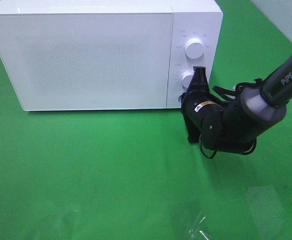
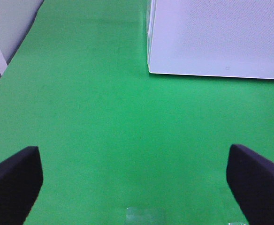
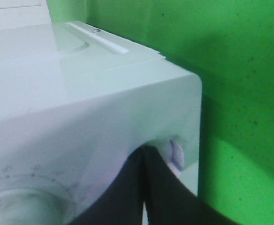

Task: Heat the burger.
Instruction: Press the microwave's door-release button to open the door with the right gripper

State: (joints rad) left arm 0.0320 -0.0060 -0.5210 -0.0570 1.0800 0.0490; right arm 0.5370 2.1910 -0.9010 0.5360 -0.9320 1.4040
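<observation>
The high camera looks steeply down from the front onto the green table. It stands far enough back to take in most of the white microwave at the far side and the right arm reaching in from the right.

The left wrist camera sits well above the table, facing along it between the left fingers toward the microwave's lower front corner at the door end, at middling range.

The right wrist camera is very close to the microwave's control panel, looking past the right fingers at the lower knob.

All three views share the microwave. The high view and the right wrist view share that knob.
</observation>
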